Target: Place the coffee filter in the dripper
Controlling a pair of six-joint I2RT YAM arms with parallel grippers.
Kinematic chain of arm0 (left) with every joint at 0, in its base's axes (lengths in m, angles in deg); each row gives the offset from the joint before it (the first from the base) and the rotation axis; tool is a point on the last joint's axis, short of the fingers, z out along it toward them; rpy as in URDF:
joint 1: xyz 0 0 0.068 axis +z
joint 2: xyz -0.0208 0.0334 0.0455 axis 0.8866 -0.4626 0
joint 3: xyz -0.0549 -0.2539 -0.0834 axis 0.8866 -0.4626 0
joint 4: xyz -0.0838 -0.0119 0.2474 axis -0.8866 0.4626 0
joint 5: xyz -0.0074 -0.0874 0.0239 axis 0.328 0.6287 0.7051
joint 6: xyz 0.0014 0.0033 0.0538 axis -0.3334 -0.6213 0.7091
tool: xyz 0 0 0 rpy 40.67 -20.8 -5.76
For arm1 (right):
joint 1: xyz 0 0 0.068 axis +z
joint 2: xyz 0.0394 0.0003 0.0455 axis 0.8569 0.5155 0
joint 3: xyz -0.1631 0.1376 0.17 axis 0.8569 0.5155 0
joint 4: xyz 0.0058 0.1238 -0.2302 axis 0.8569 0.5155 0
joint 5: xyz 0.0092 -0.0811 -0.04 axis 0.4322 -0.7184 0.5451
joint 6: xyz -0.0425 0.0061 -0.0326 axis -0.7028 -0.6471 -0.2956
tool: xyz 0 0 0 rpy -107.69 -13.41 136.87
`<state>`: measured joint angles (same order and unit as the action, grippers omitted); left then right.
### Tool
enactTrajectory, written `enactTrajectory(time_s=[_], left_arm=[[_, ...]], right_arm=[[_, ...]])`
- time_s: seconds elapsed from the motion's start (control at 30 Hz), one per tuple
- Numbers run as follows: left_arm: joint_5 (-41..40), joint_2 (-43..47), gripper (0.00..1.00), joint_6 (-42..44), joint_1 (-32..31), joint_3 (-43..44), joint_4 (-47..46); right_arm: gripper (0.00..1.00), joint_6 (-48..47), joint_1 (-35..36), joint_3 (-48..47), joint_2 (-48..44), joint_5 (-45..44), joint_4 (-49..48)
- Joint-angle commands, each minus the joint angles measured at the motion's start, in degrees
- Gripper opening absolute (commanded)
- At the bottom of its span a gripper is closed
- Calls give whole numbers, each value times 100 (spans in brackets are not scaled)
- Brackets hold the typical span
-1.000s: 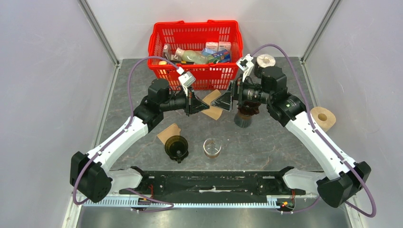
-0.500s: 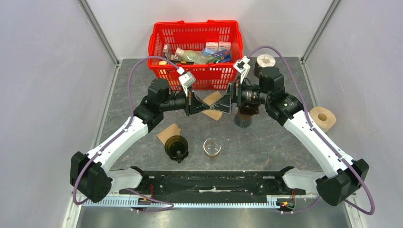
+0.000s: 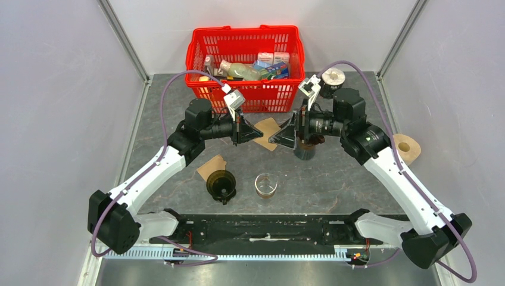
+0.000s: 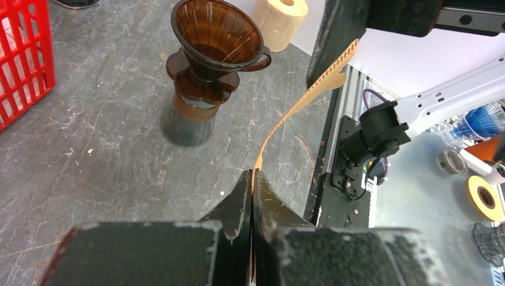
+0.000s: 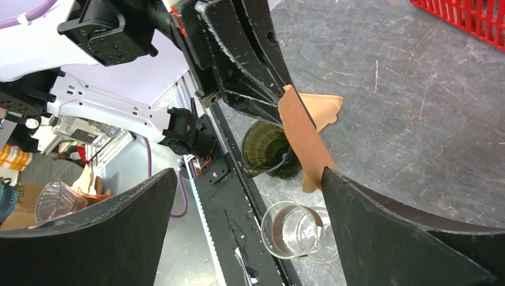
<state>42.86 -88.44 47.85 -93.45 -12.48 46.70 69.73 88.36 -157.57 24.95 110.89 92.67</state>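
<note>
A brown paper coffee filter hangs above the table, pinched at one edge by my left gripper, which is shut on it. The filter runs edge-on away from the jaws to one finger of my right gripper. In the right wrist view the filter ends beside one finger, and the right gripper stands wide open. An amber dripper sits on a stand below the right wrist. A second, dark dripper sits on the table nearer me.
A red basket of groceries stands at the back. A glass beaker is near the dark dripper, with another filter lying beside that dripper. A paper roll lies at the right and a tape roll behind the right arm.
My right gripper has drawn back a little to the right and turned at the wrist, staying open. The left gripper keeps hold of the filter in much the same place.
</note>
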Motion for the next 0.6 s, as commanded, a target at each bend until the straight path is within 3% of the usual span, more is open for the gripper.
enactTrajectory(time_s=[0.0,0.33,0.57], left_arm=[[58,40,2,52,-30,211,-193],[216,50,2,-10,-28,209,-263],[209,23,2,-10,-30,209,-269]], right_arm=[[99,-151,0,21,-198,-28,-33],[99,148,6,-53,335,747,-371],[99,148,3,12,285,666,-455]])
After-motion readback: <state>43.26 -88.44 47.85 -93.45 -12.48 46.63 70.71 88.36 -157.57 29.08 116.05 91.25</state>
